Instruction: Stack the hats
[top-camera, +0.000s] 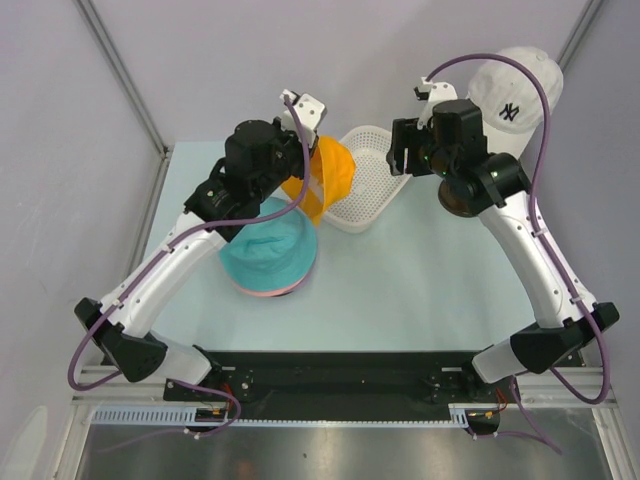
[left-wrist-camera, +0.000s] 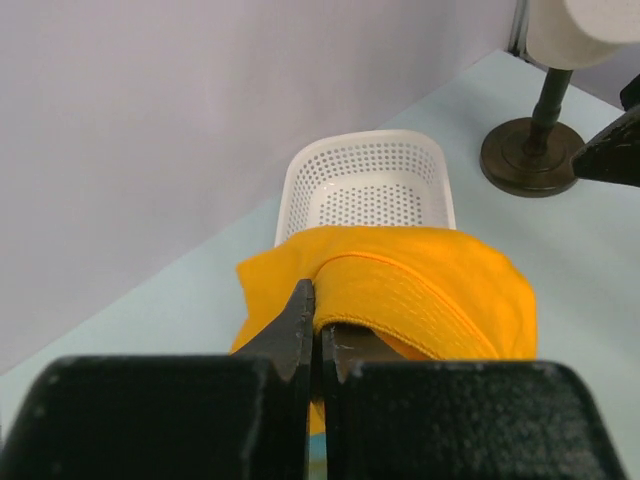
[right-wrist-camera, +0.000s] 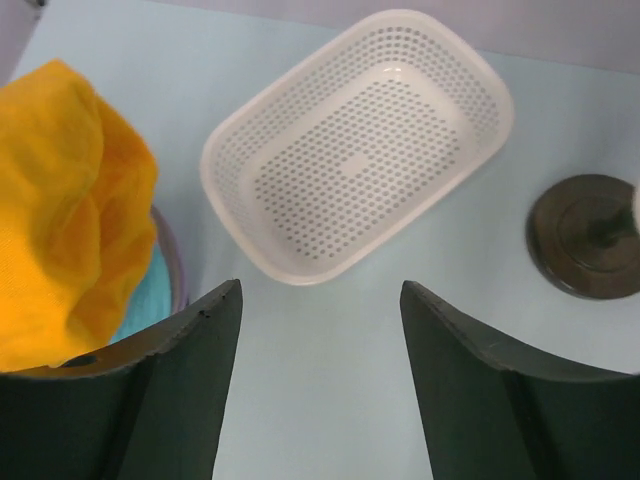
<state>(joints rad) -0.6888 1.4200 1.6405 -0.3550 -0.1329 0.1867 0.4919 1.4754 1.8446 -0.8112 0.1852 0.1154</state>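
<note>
The left end effector (left-wrist-camera: 318, 305) clamps the soft orange fabric bucket hat (left-wrist-camera: 430, 290) by its brim; the right end effector (right-wrist-camera: 320, 295) gapes wide, empty. The next move is probably to lower it centred onto the teal fabric bucket hat (top-camera: 265, 252).

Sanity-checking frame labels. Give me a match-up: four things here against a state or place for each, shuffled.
1. orange hat
2. teal hat
3. basket
4. right pincer

a. open, holding nothing
b. lying flat beneath the left arm
c. white, perforated
d. pinched in the left pincer

Pairs: 1-d, 2-b, 3-c, 4-a
</note>
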